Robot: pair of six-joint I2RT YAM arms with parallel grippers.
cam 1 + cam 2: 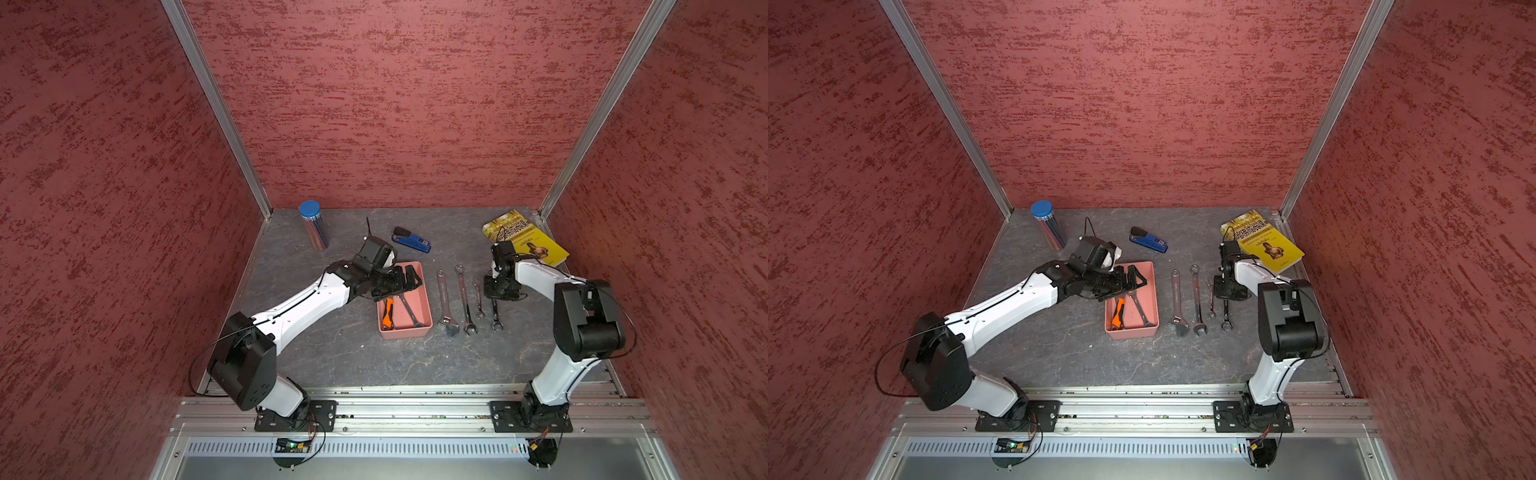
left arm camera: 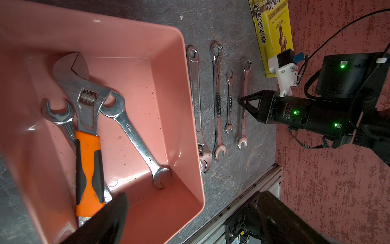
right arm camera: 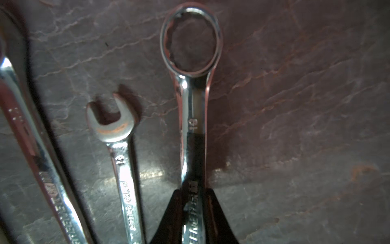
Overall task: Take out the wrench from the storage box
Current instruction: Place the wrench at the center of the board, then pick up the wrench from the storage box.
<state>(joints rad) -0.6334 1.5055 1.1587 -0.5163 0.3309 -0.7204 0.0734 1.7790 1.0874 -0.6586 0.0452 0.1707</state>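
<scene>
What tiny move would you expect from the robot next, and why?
Probably the right gripper should open: its jaws are shut on the ring-ended wrench, which seems to lie flat on the table in line with three other wrenches, already outside the storage box.

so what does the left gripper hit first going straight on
Likely the storage box: the left gripper aims down at its wall facing the laid-out wrenches, near the larger open-end wrench inside. Depth is unclear.
</scene>
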